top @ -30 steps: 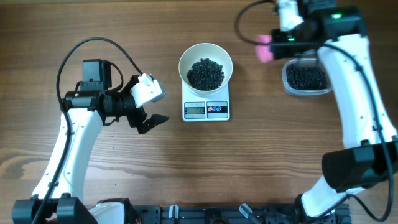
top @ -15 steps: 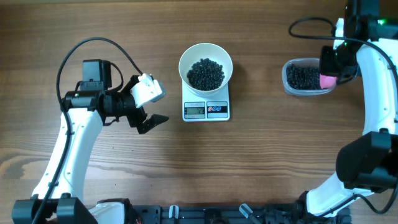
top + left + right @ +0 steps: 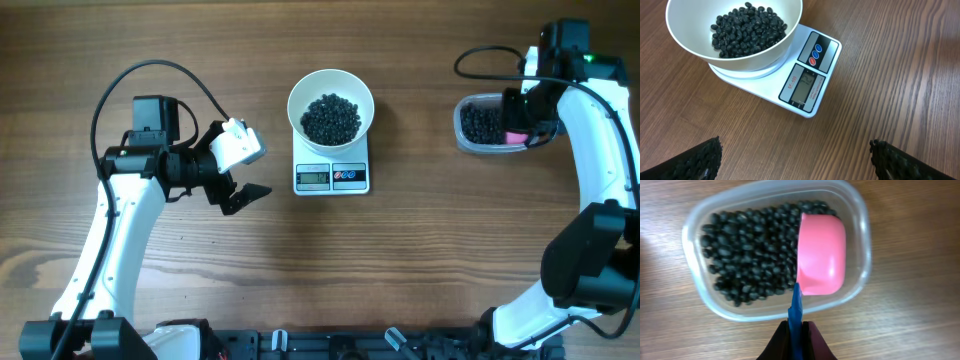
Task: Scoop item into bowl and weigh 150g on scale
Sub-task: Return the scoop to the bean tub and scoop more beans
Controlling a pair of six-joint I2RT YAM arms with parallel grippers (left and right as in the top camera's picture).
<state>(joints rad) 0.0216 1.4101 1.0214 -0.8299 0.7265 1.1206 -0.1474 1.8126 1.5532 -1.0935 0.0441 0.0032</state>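
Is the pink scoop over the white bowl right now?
No: the right wrist view shows the pink scoop over the clear tub of black beans, held by the right gripper.

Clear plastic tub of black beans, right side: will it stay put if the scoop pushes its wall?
Probably slides: the clear rectangular plastic tub looks thin-walled and sits loose on the smooth wooden table. Its layer of small black beans looks shallow, so likely light. Low and wide, so tipping seems unlikely.
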